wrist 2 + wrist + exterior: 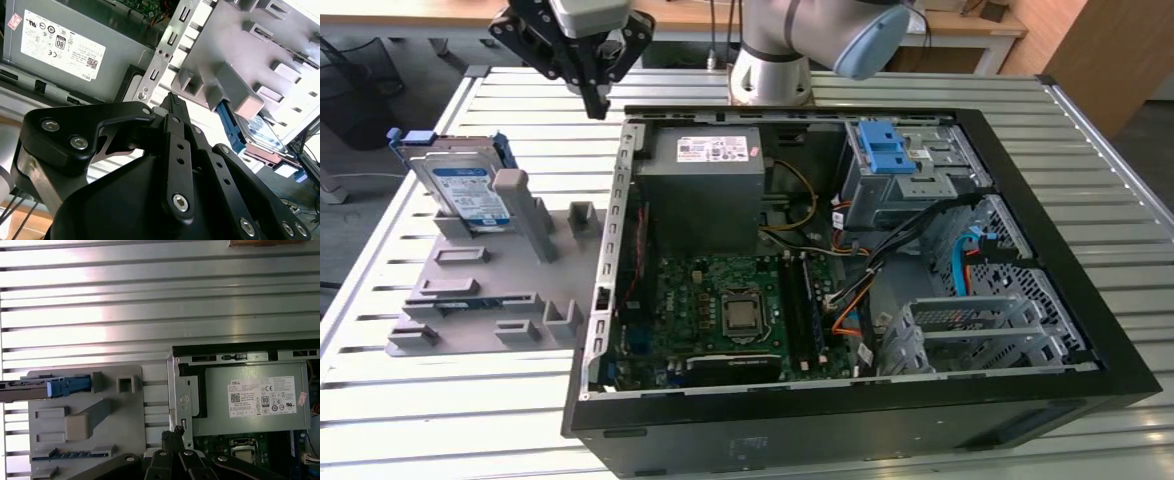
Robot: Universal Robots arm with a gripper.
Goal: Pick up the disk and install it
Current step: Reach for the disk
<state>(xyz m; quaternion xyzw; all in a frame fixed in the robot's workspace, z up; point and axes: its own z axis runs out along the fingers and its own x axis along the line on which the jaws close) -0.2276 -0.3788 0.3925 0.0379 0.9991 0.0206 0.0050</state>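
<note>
Black end effector (172, 100) linkage up close, fingertips pinched together on nothing, hovering off the corner of the open computer case (854, 410).
Inside the case, nearest the end effector, sits the grey power supply (707, 165), with the motherboard (734, 310) and drive cage (907, 170) farther off. On its other side the disk (464, 190) stands tilted in a grey fixture (480, 300), blue-framed and untouched. A slatted metal tabletop (400, 420) carries everything, and a wooden desk (440, 15) stands behind.
</note>
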